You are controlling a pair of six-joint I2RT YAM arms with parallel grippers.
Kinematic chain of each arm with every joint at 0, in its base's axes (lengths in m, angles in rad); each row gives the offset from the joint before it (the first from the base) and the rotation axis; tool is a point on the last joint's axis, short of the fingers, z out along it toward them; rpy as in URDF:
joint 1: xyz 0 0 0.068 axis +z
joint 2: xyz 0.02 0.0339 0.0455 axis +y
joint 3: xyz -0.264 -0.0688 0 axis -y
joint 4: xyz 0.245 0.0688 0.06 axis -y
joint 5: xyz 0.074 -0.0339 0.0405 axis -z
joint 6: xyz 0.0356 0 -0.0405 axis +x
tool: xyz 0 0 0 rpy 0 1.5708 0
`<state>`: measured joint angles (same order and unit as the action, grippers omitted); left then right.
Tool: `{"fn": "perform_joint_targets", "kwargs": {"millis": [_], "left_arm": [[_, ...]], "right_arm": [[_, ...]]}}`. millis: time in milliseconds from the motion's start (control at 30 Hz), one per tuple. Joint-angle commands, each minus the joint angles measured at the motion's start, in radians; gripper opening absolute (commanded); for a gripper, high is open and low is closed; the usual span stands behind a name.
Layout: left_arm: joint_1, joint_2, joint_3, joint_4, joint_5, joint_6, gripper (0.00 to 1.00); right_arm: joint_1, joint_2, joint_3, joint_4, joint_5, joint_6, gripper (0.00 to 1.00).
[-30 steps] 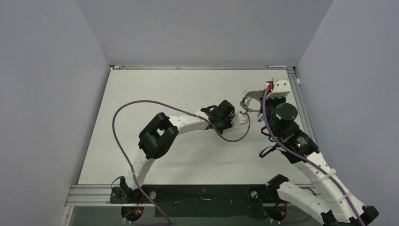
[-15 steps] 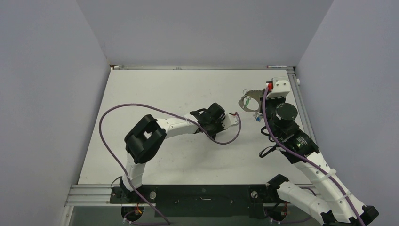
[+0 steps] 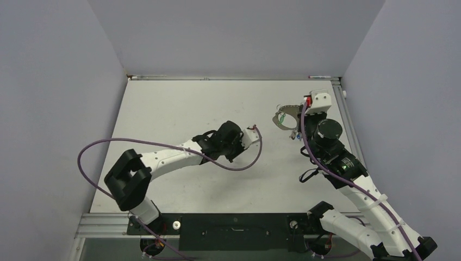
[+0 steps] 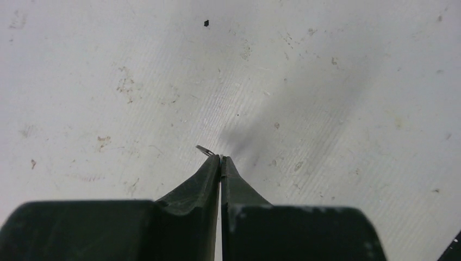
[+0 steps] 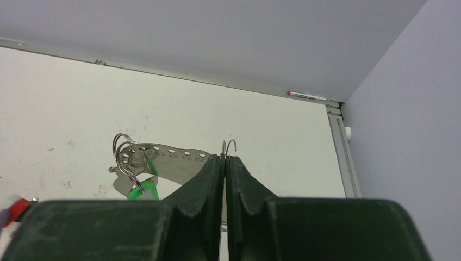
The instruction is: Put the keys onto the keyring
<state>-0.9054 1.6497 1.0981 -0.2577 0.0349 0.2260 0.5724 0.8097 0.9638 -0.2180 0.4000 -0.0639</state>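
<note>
My right gripper is shut on the keyring; a thin grey wire hook pokes up above its fingertips. Left of it, small split rings, a green-headed key and a perforated silver strip hang together. From above, the keyring sits at the back right, held by the right gripper. My left gripper is mid-table, well left of the ring. Its jaws are pressed together above bare table, and a tiny metal sliver shows at their tip. The other keys are not clearly visible.
The left arm's purple cable loops over the table's left half. A pen lies along the back edge by the wall. A metal rail borders the table on the right, with walls close on three sides.
The left arm has drawn back from the keyring, toward the left and centre of the table, its elbow swinging low and left. The right gripper has kept the ring and shifted slightly left.
</note>
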Motion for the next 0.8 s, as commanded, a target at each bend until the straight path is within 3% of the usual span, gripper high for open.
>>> {"fn": "perform_joint_targets", "kwargs": {"millis": [0,267,600,767], "left_arm": [[-0.013,-0.171,-0.04,0.042,-0.026,-0.05,0.0],[-0.034,-0.433,-0.123,-0.034,0.018,0.076,0.0],[-0.028,-0.943,-0.588,0.343,0.261,0.477,0.0],[0.007,-1.067,-0.623,0.32,0.4,0.463,0.0]], "right_arm": [[0.014,-0.001,-0.003,0.077,-0.068,-0.01,0.05],[0.066,0.007,-0.033,0.118,-0.178,-0.032,0.05],[0.135,0.043,-0.069,0.145,-0.3,-0.038,0.05],[0.179,0.043,-0.1,0.149,-0.347,-0.052,0.05]]}}
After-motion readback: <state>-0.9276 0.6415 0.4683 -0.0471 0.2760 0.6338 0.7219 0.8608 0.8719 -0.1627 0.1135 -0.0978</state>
